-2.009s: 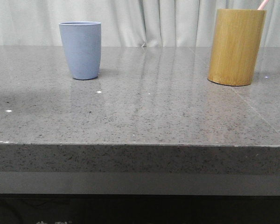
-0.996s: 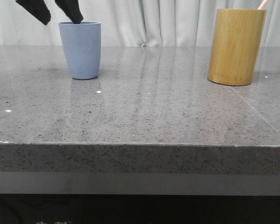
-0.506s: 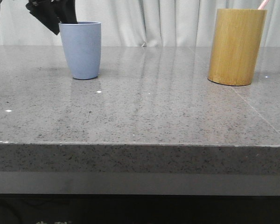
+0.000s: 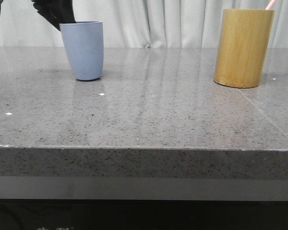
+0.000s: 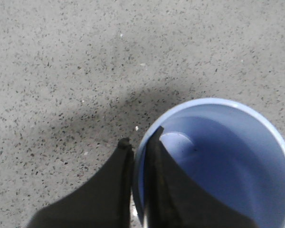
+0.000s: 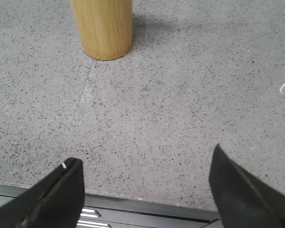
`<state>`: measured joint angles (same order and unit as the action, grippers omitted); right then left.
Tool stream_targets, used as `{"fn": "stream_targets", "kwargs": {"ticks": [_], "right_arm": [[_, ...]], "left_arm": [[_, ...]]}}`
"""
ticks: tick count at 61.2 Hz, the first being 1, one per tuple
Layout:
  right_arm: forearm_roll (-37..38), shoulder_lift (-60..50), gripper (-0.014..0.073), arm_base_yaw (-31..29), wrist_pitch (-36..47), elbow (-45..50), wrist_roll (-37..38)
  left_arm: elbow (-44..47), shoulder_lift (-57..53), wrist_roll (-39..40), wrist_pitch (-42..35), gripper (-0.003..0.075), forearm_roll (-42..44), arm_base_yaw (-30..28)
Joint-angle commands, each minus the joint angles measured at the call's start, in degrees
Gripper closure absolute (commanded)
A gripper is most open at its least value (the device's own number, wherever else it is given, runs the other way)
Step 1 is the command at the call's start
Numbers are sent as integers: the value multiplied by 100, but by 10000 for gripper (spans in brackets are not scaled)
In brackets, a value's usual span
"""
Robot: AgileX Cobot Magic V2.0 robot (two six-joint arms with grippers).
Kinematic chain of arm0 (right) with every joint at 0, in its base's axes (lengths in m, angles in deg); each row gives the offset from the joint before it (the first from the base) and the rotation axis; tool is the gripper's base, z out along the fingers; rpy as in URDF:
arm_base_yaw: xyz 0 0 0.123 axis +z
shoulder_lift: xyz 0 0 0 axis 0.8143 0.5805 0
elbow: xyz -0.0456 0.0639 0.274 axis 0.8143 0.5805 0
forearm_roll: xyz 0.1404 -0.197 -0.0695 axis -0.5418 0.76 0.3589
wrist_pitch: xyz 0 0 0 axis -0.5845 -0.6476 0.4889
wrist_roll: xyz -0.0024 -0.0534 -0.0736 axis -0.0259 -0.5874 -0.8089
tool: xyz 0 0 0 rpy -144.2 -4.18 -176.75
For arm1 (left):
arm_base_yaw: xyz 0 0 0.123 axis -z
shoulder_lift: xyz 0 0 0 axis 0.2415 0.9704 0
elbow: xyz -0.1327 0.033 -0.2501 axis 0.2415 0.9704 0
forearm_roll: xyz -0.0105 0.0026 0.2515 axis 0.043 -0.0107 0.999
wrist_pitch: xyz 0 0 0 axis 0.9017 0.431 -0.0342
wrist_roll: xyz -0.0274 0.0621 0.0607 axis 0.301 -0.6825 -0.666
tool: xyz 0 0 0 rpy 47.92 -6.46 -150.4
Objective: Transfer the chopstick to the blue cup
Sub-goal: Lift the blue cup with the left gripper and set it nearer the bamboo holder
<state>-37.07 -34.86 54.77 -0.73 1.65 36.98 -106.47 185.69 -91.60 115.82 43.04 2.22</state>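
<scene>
The light blue cup (image 4: 82, 50) stands at the back left of the grey table. My left gripper (image 4: 63, 20) is shut on its rim at the left side, one finger inside and one outside. The left wrist view shows the cup (image 5: 218, 161) empty, its wall pinched by the gripper (image 5: 140, 141). A pale pink chopstick end (image 4: 270, 5) sticks out of the tall bamboo holder (image 4: 243, 48) at the back right. My right gripper (image 6: 145, 164) is open and empty above the table's near edge, well short of the holder (image 6: 102, 26). It does not show in the front view.
The grey speckled table (image 4: 149, 115) lies between the two cups. Its front edge (image 6: 156, 205) lies just under my right gripper. A pale curtain hangs behind the table.
My left gripper came down from the upper left to the blue cup and shut on its rim. The cup shifted slightly to the left. The holder did not move.
</scene>
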Motion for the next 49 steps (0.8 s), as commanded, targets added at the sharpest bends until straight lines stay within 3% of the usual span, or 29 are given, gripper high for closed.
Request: {"fn": "stream_targets", "kwargs": {"ticks": [1, 30, 49], "right_arm": [[-27, 58, 33, -16, 388, -169, -47], [-27, 58, 33, -16, 388, -169, -47], [-27, 58, 33, -16, 388, -169, -47]], "left_arm": [[-375, -339, 50, -194, 739, -146, 217], [-1066, -236, 50, -492, 739, 323, 1557], [-1066, 88, 50, -439, 739, 540, 1727]]}}
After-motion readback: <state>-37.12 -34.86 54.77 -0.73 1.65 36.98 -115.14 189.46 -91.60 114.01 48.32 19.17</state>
